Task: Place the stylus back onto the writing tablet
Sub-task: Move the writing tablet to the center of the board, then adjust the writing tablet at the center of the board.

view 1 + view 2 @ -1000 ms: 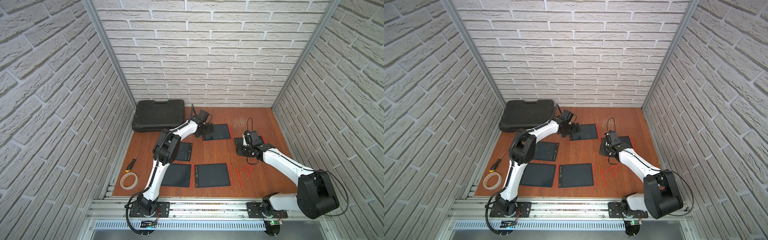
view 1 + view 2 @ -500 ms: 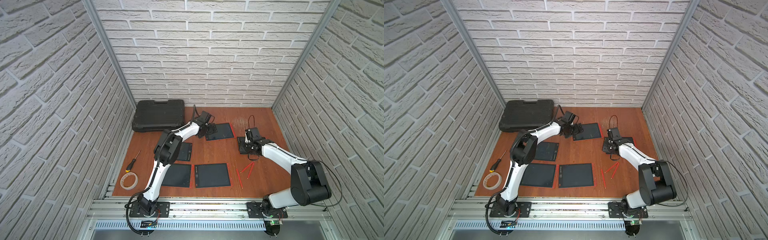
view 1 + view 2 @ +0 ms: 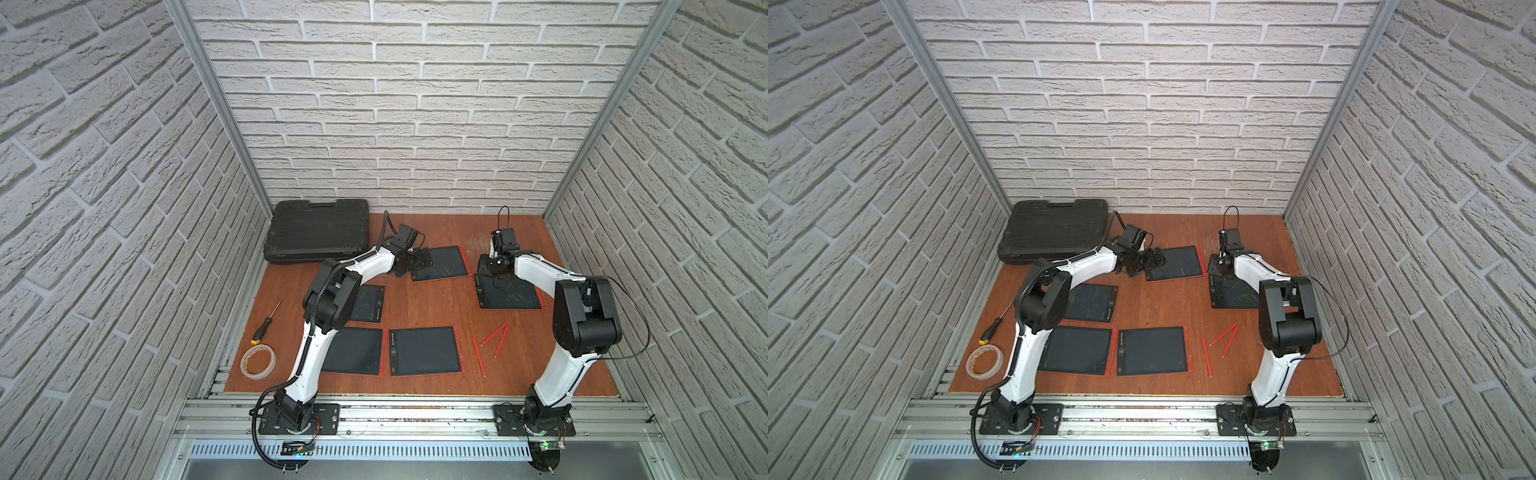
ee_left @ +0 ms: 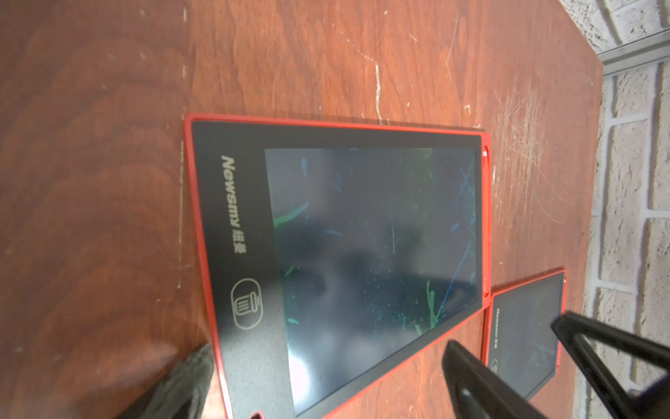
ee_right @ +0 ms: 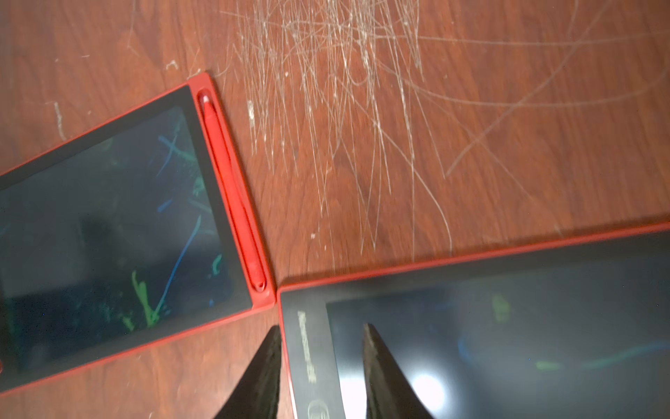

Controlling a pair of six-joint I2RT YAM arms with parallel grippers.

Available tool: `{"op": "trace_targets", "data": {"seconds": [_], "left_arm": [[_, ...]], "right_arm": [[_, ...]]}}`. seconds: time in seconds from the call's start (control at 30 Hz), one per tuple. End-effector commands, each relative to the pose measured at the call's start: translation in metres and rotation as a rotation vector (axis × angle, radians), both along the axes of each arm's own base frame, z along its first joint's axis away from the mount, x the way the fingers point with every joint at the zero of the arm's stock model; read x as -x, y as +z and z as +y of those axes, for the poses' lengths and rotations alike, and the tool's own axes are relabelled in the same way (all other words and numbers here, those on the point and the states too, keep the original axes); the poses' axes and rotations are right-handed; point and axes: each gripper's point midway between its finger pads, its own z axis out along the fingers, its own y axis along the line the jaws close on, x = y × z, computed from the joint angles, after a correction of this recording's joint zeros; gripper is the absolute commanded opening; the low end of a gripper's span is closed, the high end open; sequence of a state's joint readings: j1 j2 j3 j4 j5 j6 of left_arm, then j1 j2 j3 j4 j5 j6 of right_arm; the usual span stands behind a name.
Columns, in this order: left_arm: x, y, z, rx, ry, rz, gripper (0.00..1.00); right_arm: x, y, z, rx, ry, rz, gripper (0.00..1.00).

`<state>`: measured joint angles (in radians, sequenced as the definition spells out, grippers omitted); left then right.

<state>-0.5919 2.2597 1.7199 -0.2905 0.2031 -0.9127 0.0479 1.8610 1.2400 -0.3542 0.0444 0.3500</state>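
Several red-framed writing tablets lie on the brown table. My right gripper point(image 3: 493, 266) point(image 5: 322, 362) hangs low over the back left corner of the right-hand tablet point(image 3: 509, 291) point(image 5: 507, 326), jaws apart and empty, straddling its logo edge. My left gripper point(image 3: 422, 262) point(image 4: 326, 399) is wide open at the left end of the back tablet point(image 3: 442, 264) point(image 4: 362, 235). A red stylus point(image 5: 232, 196) point(image 4: 486, 217) lies in that tablet's side slot. Three loose red styluses point(image 3: 478, 357) point(image 3: 1223, 334) rest on the table right of the front tablets.
A black case point(image 3: 318, 232) sits at the back left. A screwdriver point(image 3: 266, 322) and a tape roll point(image 3: 258, 361) lie near the left edge. Two tablets point(image 3: 424, 351) lie side by side at the front, and another point(image 3: 368, 303) sits partly under my left arm. Brick walls enclose the table.
My right arm has folded in toward its base and its gripper has slid back along the right-hand tablet to its back left corner. The left gripper has barely shifted.
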Motion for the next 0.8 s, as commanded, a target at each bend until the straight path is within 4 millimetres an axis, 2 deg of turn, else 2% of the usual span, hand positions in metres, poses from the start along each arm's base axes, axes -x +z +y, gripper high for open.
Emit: {"op": "trace_targets", "data": {"seconds": [0.0,0.17,0.27,0.3,0.43,0.77], "left_arm": [[0.030,-0.047,0.026,-0.106,0.001,0.153,0.98],[0.030,-0.047,0.027,-0.103,0.003,0.152,0.98],[0.029,-0.044,0.025,-0.097,0.001,0.147,0.98],[0.029,-0.044,0.024,-0.095,0.000,0.147,0.98],[0.028,-0.042,0.023,-0.091,0.000,0.144,0.98],[0.027,-0.041,0.022,-0.093,0.000,0.140,0.98]], "right_arm": [[-0.014,0.007,0.000,-0.003,0.029,-0.017,0.38],[-0.022,-0.003,0.001,-0.017,0.037,0.042,0.39],[-0.024,-0.002,0.004,-0.049,0.036,0.039,0.39],[-0.022,-0.016,0.005,-0.055,0.034,0.074,0.39],[-0.023,-0.024,0.005,-0.096,0.021,0.104,0.38],[-0.008,-0.039,0.005,-0.211,-0.025,0.154,0.38]]}}
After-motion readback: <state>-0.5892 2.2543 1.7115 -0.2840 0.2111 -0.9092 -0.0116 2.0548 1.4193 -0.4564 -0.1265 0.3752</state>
